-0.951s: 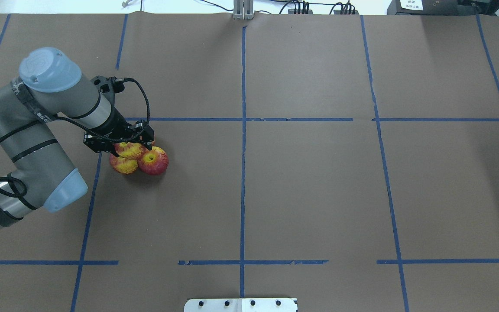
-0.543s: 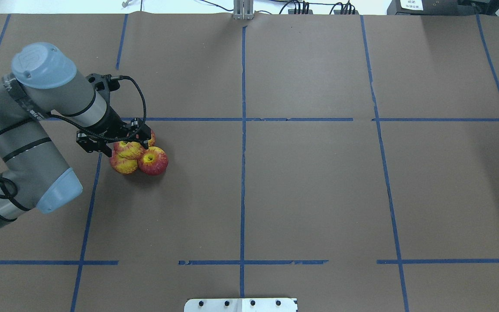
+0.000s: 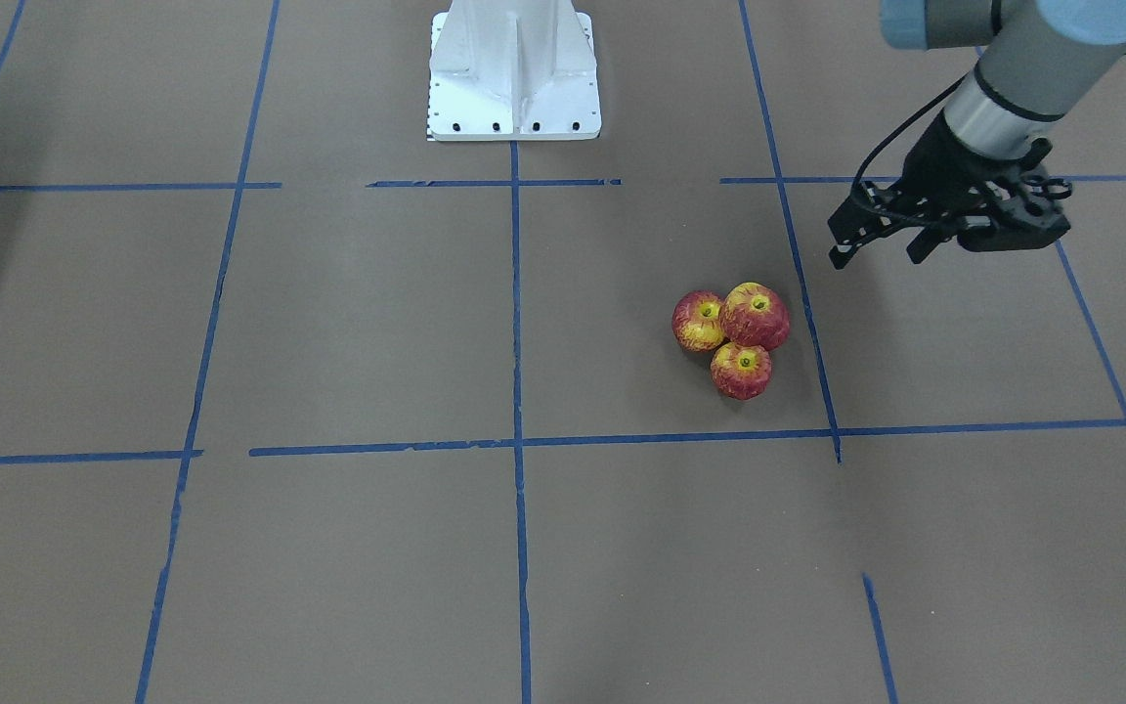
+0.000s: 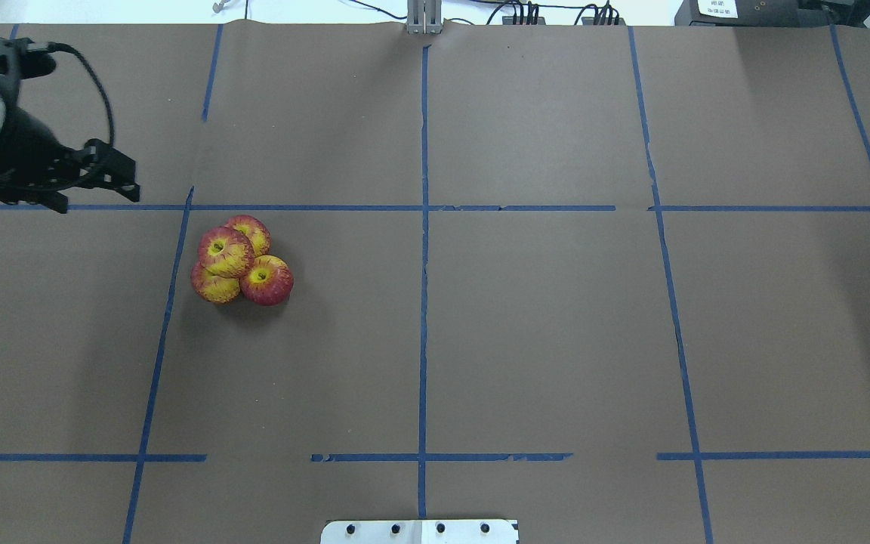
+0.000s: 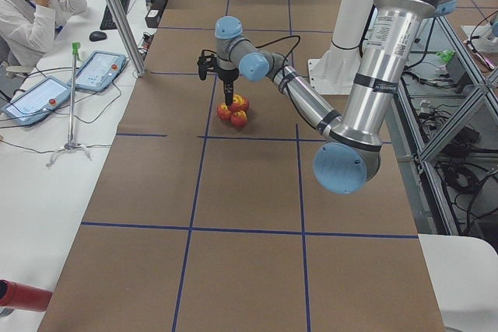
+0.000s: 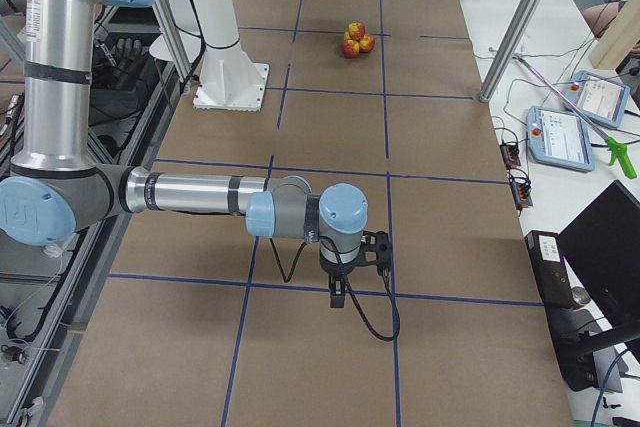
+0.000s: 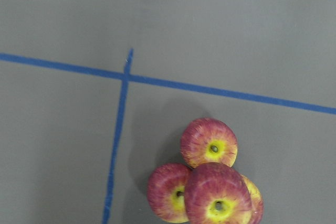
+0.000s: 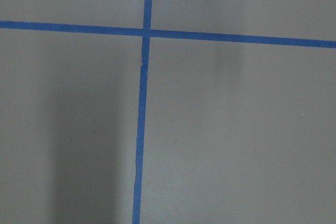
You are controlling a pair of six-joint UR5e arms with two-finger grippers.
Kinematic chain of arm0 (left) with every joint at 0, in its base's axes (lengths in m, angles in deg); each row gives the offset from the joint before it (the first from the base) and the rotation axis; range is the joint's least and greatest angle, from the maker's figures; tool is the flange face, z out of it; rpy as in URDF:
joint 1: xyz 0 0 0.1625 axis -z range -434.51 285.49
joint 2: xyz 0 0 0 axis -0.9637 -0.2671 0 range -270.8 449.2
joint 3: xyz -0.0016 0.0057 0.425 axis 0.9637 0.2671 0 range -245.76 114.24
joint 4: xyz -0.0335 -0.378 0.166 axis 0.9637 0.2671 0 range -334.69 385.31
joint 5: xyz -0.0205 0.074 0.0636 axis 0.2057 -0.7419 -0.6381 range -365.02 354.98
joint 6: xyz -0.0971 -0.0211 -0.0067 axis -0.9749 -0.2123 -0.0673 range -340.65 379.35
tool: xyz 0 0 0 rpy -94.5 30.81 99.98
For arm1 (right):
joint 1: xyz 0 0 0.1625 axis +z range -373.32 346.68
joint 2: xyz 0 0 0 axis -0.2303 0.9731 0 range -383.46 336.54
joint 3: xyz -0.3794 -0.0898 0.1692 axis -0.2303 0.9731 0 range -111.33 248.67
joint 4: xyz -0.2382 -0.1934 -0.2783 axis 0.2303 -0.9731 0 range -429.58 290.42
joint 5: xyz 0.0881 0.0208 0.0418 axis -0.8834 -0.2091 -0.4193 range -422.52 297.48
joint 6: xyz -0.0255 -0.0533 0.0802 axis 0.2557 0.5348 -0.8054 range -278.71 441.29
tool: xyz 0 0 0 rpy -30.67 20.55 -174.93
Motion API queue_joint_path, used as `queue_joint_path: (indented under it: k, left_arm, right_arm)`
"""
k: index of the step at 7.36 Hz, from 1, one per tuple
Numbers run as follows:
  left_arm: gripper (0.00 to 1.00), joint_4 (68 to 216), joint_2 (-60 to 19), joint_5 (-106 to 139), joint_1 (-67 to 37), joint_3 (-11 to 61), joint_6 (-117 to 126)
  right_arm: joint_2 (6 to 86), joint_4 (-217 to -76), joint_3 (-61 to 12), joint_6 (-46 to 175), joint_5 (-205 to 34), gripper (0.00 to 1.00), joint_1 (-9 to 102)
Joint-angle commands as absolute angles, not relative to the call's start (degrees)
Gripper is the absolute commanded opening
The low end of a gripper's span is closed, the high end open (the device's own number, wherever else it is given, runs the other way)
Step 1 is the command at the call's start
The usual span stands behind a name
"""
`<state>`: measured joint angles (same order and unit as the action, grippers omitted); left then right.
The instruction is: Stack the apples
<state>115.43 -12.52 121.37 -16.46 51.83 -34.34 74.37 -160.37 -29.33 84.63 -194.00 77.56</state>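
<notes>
Apples [image 4: 237, 258]: three touching, one on top, just inside a tape corner [image 4: 190, 207] on the brown table [image 4: 541, 340]. Left pincer [image 3: 874, 259] spread, empty, well apart. Right pincer [image 6: 338, 295]: can't tell.

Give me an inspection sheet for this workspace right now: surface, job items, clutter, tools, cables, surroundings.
Surface: table covered in brown paper with a blue tape grid.
Job's things: four apples in one tight cluster; the top apple rests on the other three.
Clutter: nothing seen.
Grippers: left tool open, empty, off to the side of the apples; right tool low over bare table far from them, open or shut cannot be told.
Cables: black cable loops loose by the left wrist.
Surroundings: white robot base; operator seated at a side bench with teach pendants.
</notes>
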Motion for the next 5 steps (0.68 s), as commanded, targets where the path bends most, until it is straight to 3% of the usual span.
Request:
queue_joint_path:
  k: [1,3,5]
  left_arm:
    - [0.99,115.5,-1.7,122.0,-7.8,54.0,-16.8]
    - [0.99,115.7,6.5,122.8,-0.2,52.2,4.5]
    - [0.99,115.1,8.0,123.8,11.5,45.6,24.2]
  right_arm:
    - [74.4,-160.4,-29.3,84.6,-194.0,1.0,77.6]
    - [74.4,-160.4,-29.3,84.6,-194.0,1.0,77.6]
    - [74.4,-160.4,-29.3,84.6,-194.0,1.0,77.6]
